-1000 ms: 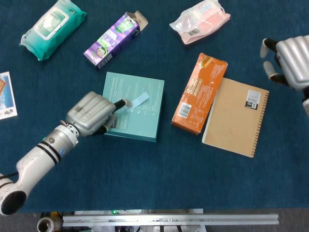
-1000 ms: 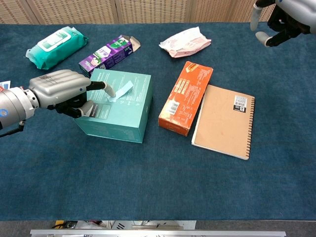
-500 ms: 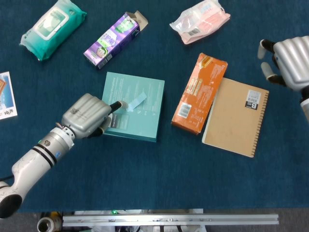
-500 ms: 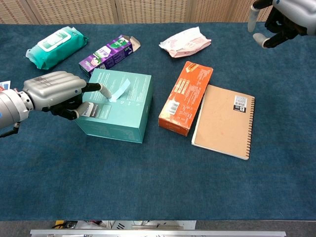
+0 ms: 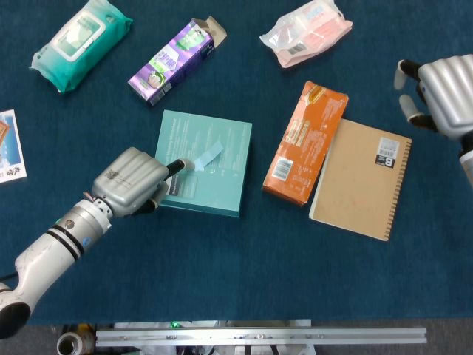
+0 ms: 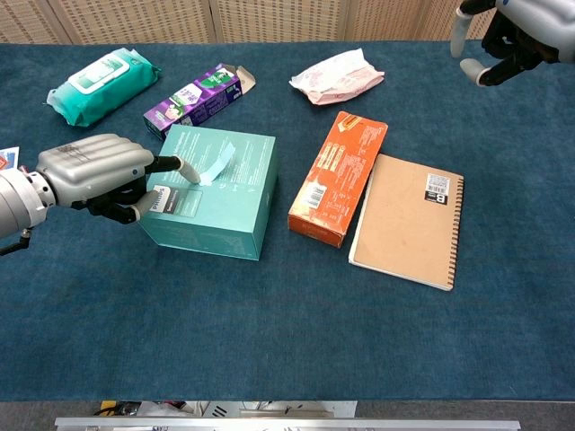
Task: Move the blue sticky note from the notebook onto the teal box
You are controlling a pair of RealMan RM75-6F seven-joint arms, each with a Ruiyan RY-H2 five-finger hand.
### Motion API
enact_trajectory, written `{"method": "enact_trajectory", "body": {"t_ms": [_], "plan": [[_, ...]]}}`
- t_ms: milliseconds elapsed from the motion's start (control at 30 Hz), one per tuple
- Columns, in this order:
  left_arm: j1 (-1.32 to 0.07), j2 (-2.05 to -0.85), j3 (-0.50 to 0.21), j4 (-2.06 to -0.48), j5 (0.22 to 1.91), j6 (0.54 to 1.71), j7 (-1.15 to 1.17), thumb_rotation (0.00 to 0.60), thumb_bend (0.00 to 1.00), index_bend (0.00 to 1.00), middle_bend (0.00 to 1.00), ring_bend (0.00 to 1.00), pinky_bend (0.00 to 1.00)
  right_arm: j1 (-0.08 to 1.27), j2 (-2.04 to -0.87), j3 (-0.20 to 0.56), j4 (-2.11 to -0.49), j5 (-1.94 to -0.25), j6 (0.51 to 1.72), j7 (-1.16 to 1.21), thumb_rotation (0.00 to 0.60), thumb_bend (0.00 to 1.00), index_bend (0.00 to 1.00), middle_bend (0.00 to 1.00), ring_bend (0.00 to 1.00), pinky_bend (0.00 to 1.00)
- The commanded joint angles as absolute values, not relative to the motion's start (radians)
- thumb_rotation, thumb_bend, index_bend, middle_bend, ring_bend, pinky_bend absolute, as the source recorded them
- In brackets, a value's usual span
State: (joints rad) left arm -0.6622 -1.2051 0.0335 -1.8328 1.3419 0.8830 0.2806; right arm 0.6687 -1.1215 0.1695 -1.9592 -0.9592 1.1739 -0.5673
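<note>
— On top of the teal box [image 5: 203, 163], what lies there?
— Blue sticky note [image 5: 208, 156], its end lifted. Left hand [image 5: 131, 180] beside the box, fingers curled, one fingertip near it. Right hand [image 5: 442, 95], beyond the notebook [image 5: 362, 178], holds nothing.

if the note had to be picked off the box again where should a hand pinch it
Pinch the raised free end of the blue note, probably coming from above and the box's far right side. In the chest view that end curls up off the teal box top, leaving a gap to get under, while the lower end lies flat by the left hand. Whether that hand touches it is unclear.
</note>
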Motion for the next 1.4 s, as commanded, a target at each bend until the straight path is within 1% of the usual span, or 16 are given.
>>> {"method": "enact_trajectory", "body": {"t_ms": [33, 800, 1033, 1200, 1233, 1300, 1400], "plan": [[-0.661, -1.205, 0.033, -1.833, 1.343, 0.884, 0.280, 0.600, 0.71, 0.20, 1.00, 1.00, 0.99, 0.668, -1.121, 0.169, -1.959, -0.960, 1.175, -0.568, 0.600, 0.37, 0.50, 1.00, 1.00, 1.00], [-0.653, -1.202, 0.043, -1.853, 1.360, 0.888, 0.295, 0.600, 0.71, 0.20, 1.00, 1.00, 0.99, 0.661, -1.116, 0.169, -1.961, -0.964, 1.179, -0.563, 0.600, 0.37, 0.50, 1.00, 1.00, 1.00], [-0.639, -1.181, 0.045, -1.880, 1.389, 0.919, 0.292, 0.600, 0.71, 0.20, 1.00, 1.00, 0.99, 0.656, -1.109, 0.171, -1.963, -0.968, 1.184, -0.559, 0.600, 0.37, 0.50, 1.00, 1.00, 1.00], [-0.611, -1.160, 0.044, -1.887, 1.429, 0.976, 0.261, 0.600, 0.71, 0.20, 1.00, 1.00, 0.97, 0.635, -1.084, 0.170, -1.970, -0.978, 1.207, -0.546, 0.600, 0.37, 0.50, 1.00, 1.00, 1.00], [-0.599, -1.155, 0.044, -1.883, 1.443, 0.999, 0.246, 0.600, 0.70, 0.20, 0.99, 0.98, 0.95, 0.626, -1.075, 0.168, -1.972, -0.982, 1.216, -0.540, 0.600, 0.37, 0.50, 1.00, 1.00, 1.00], [-0.579, -1.148, 0.046, -1.873, 1.464, 1.036, 0.220, 0.600, 0.70, 0.19, 0.94, 0.92, 0.90, 0.608, -1.059, 0.165, -1.978, -0.987, 1.232, -0.527, 0.600, 0.37, 0.50, 1.00, 1.00, 1.00], [-0.540, -1.134, 0.048, -1.848, 1.484, 1.098, 0.181, 0.600, 0.70, 0.17, 0.82, 0.78, 0.86, 0.570, -1.029, 0.152, -1.983, -1.005, 1.260, -0.501, 0.600, 0.37, 0.50, 0.99, 1.00, 1.00]]}}
